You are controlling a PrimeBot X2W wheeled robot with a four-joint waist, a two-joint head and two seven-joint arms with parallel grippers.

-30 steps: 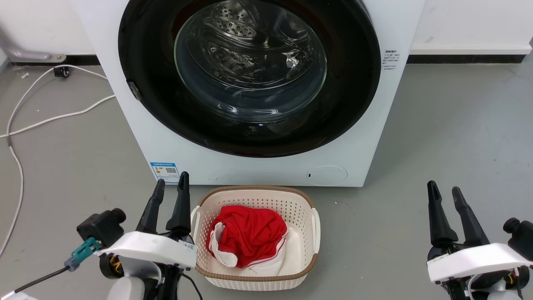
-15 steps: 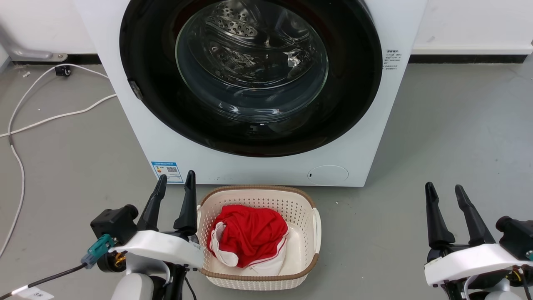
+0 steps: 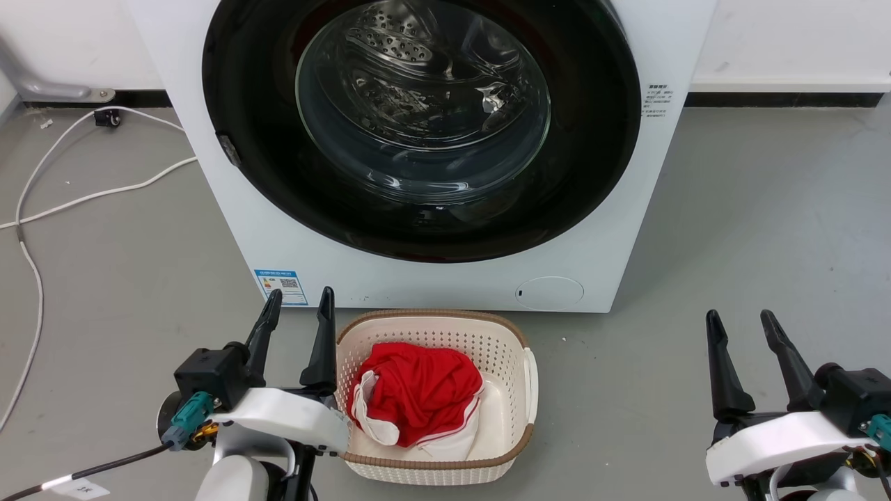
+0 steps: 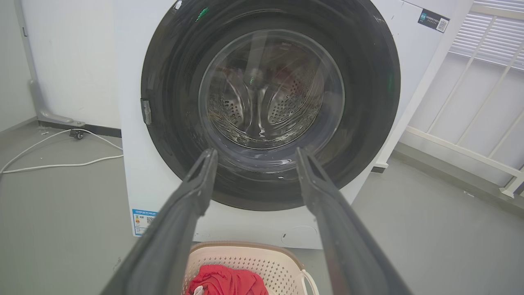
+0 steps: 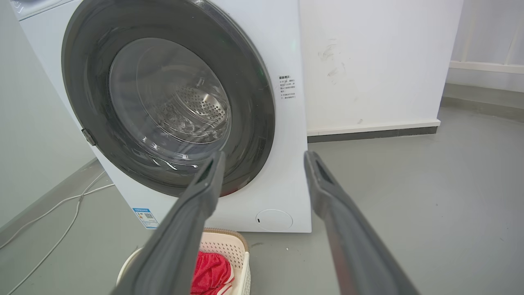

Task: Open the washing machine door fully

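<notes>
Washing machine door sits shut, flush against the white washing machine straight ahead of you. Your left gripper hangs low with fingers apart, just beside the cream basket holding a red garment. Your right gripper, fingers likewise spread, hovers over the grey floor, well apart from the door.

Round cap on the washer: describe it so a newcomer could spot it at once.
Find the white washer. Under its black door, low on the front's right side, sits the cap. It is a flat white circle, unlike the blue rectangular label at the lower left.
</notes>
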